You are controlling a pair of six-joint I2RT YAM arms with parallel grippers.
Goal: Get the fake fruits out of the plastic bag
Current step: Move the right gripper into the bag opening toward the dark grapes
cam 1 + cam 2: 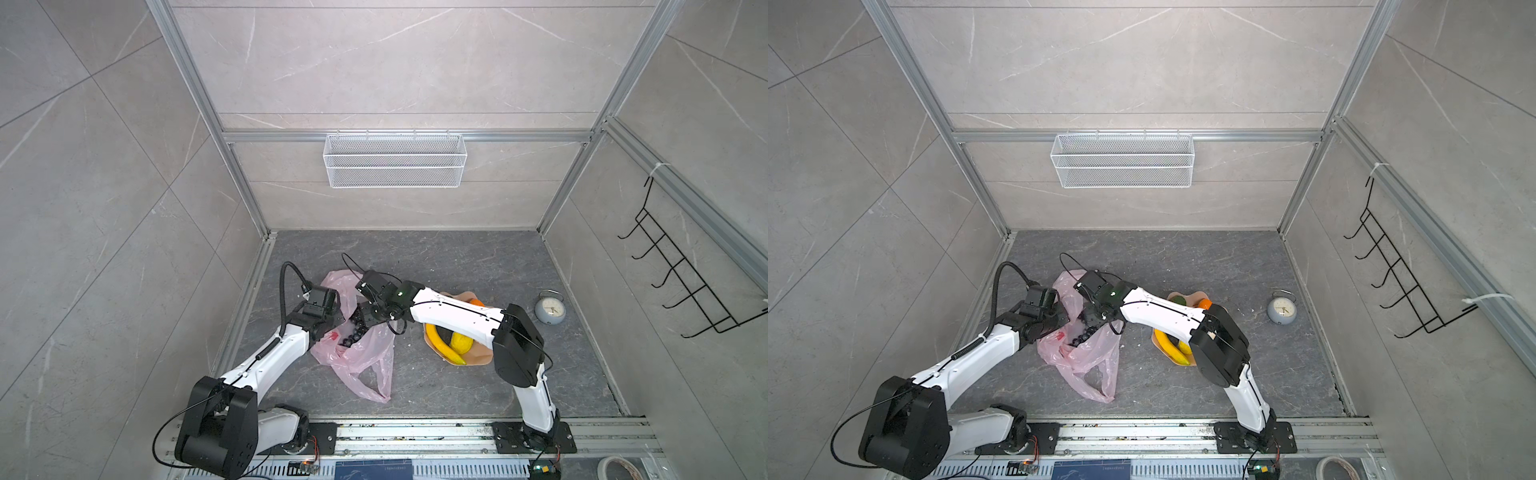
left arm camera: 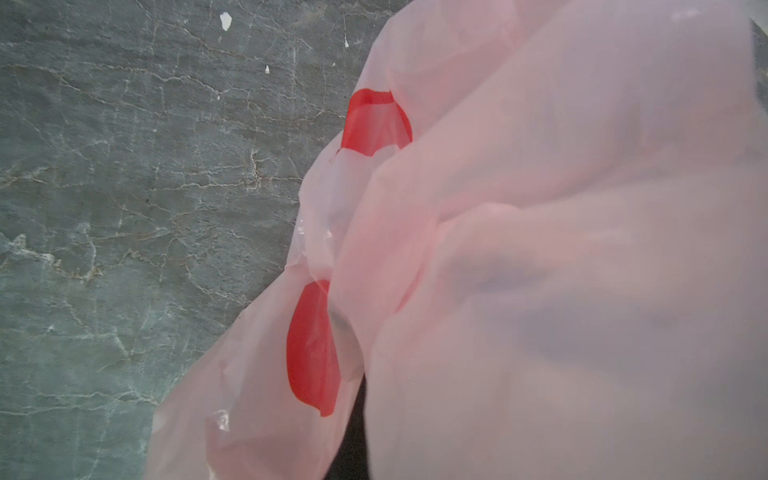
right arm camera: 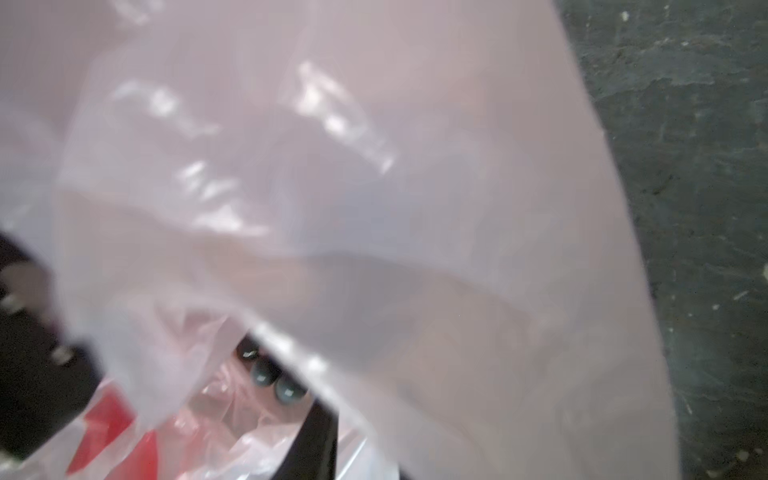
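The pale-pink plastic bag lies crumpled on the dark floor with its mouth held up. My left gripper is shut on the bag's left edge. In the left wrist view the film covers the jaws. My right gripper reaches into the mouth, right at the dark grape bunch. The right wrist view shows three grapes and one dark finger; the bag hides the rest. A banana, a lemon and an orange lie on the peach plate.
A grey alarm clock stands on the floor at the right. On the back wall hangs a white mesh basket, and on the right wall a black hook rack. A tape roll lies beside the front rail.
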